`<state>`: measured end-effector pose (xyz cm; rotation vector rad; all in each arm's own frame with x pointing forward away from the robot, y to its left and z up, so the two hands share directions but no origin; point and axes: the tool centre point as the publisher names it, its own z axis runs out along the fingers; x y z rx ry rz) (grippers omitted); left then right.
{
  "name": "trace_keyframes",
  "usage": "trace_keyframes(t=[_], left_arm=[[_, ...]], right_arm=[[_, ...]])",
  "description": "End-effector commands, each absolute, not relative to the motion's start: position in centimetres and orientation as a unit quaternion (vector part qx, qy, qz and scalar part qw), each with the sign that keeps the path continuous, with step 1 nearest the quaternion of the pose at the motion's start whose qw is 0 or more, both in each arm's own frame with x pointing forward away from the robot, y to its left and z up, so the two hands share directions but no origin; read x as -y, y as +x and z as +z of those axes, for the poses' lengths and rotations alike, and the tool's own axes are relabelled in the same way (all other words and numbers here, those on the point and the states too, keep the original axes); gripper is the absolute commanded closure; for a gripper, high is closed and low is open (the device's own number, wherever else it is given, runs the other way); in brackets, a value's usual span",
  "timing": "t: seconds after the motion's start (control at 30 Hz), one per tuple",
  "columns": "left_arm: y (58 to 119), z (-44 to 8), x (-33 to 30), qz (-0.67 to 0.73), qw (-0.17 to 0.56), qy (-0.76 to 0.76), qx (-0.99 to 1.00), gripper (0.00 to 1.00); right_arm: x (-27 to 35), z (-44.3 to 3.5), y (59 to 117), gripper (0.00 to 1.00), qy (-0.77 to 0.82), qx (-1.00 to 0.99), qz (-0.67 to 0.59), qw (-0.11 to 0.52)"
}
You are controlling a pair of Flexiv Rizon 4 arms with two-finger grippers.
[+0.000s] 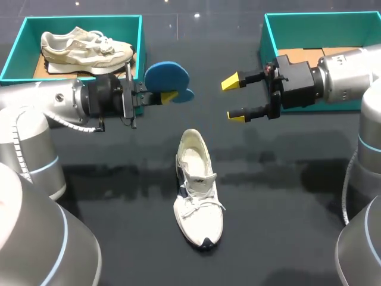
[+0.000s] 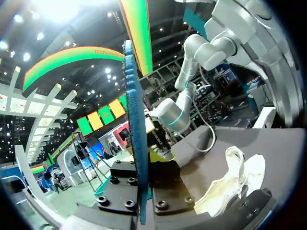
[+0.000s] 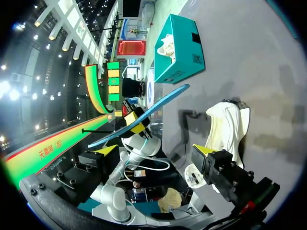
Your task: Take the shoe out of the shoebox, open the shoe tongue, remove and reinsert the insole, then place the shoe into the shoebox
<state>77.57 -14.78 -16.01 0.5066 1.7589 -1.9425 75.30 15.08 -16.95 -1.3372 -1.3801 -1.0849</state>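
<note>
1. My left arm comes in from the left side and lies nearly level above the desk [image 1: 286, 196], its wrist pointing toward the middle.
2. The left end effector [image 1: 164, 96] is clamped on the blue insole [image 1: 166, 76]. The insole sticks up and forward out of the fingers, held clear of the desk. In the left wrist view I see it edge-on, running straight up from between the fingers.
3. My right arm comes in from the right, also roughly level, with its wrist turned toward the left arm.
4. The right end effector [image 1: 233, 99] has its fingers spread wide, one yellow tip above the other in the head view, with nothing between them. It faces the insole with a gap between them and does not touch it.
5. In the right wrist view the insole hangs ahead of the spread fingers as a thin blue curve, pinched by the other arm's yellow tips.
6. The white shoe [image 1: 197, 190] lies on the desk in front of both end effectors, below the gap between them. Its sole is down, its toe points toward me, and its opening faces the far side. Neither end effector touches it.
7. The left shoebox [image 1: 77, 21] sits at the far left of the desk and holds a second shoe [image 1: 86, 47], which sits upright.
8. The right shoebox [image 1: 321, 21] sits at the far right, behind my right arm. I can see only a cardboard liner [image 1: 300, 56] inside it.
</note>
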Motion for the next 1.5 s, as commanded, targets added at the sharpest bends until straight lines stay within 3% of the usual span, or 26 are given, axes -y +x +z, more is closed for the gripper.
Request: trace_keyframes(t=[0.03, 0.23, 0.47, 0.73, 1.13, 1.5], left_arm=[[77.3, -16.1, 14.7, -0.614, 0.402, 0.335, -0.591, 1.0], [77.3, -16.1, 14.7, -0.614, 0.402, 0.335, -0.591, 1.0], [75.5, -16.1, 15.0, -0.544, 0.503, 0.437, -0.51, 1.0], [75.5, -16.2, 15.5, -0.47, 0.568, 0.472, -0.483, 1.0], [77.4, -16.1, 16.6, -0.446, 0.586, 0.472, -0.486, 1.0], [78.3, -16.6, 17.7, -0.455, 0.558, 0.466, -0.514, 1.0]], right_arm=[[-15.2, -17.0, 75.3, 0.0, -0.542, 0.558, -0.439, 0.45], [-15.2, -17.0, 75.3, 0.0, -0.542, 0.558, -0.439, 0.45], [-15.2, -17.0, 75.3, 0.0, -0.542, 0.558, -0.439, 0.45], [-15.2, -17.0, 75.3, 0.0, -0.542, 0.558, -0.439, 0.45], [-15.9, -17.3, 75.3, 0.0, -0.529, 0.575, -0.444, 0.439], [-17.7, -17.6, 75.5, 0.0, -0.498, 0.611, -0.46, 0.409]])
